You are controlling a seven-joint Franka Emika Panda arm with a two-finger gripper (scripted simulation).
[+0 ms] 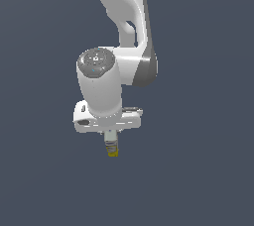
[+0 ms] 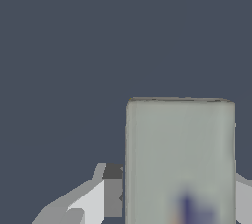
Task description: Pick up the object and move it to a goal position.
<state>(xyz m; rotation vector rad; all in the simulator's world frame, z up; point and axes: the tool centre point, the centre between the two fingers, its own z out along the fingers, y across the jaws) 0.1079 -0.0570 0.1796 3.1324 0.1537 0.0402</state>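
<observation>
Claw (image 1: 112,138) is clamped on the small box (image 1: 112,146), yellow-edged end hanging down. Looks light, rigid, likely smooth-sided; grip across the narrow faces mid-length.

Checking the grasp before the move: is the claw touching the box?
Touching. In the wrist view a claw finger presses against the side of the box; the exterior view shows the box hanging from the claw.

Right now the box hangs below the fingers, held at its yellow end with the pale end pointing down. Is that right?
Not quite. The box does hang below the gripper, but the ends are swapped: the exterior view shows its yellow-edged end pointing down, and the fingers grip it toward the pale end. The wrist view shows the pale side of the box between them.
</observation>
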